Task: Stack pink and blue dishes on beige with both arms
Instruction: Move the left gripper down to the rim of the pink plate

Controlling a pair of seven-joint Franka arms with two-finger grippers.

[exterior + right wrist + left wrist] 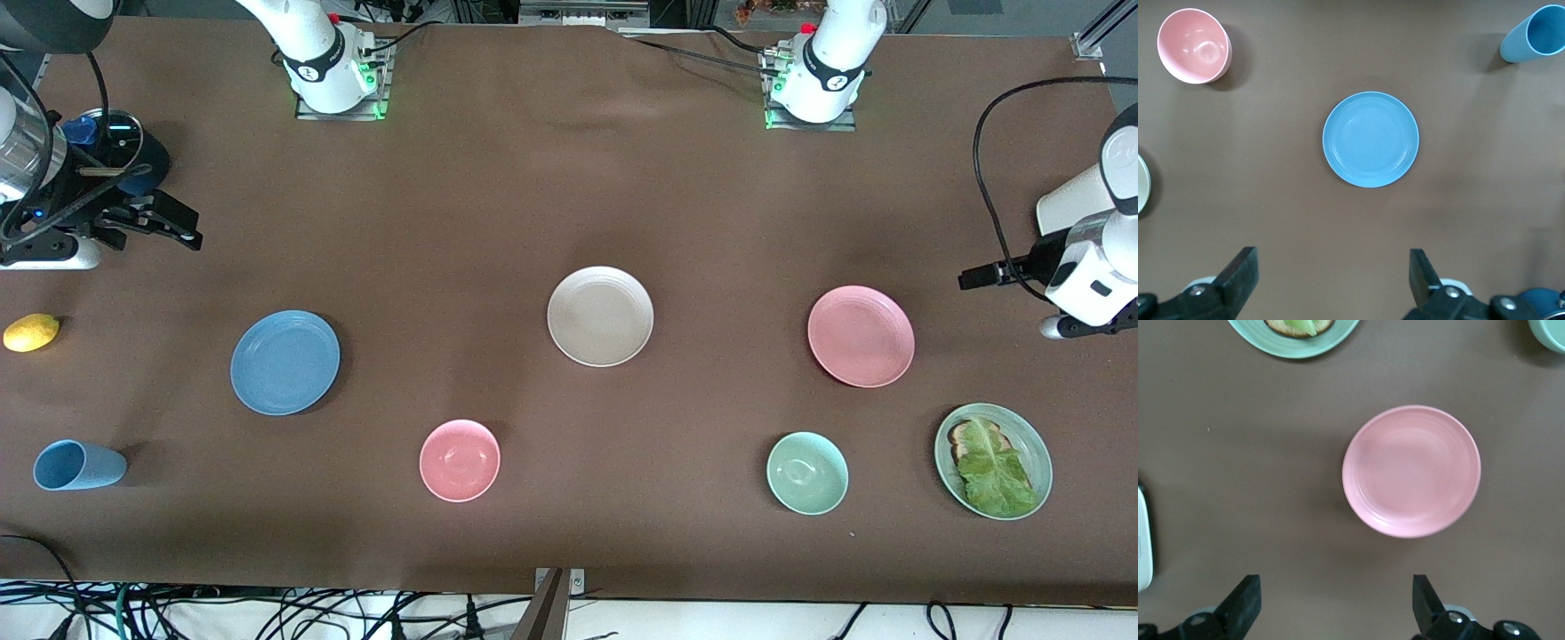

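Plates: one pink (861,336), one blue (284,362), one beige (600,316), one green.

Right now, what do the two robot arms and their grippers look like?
Both are glossy white Franka arms with dark grey joint bands, mounted on metal plates lit by green lights, with black cables trailing. The left gripper and the right gripper each have two short black wedge-shaped fingers on a black and white body.

White arms (324,53), black cables
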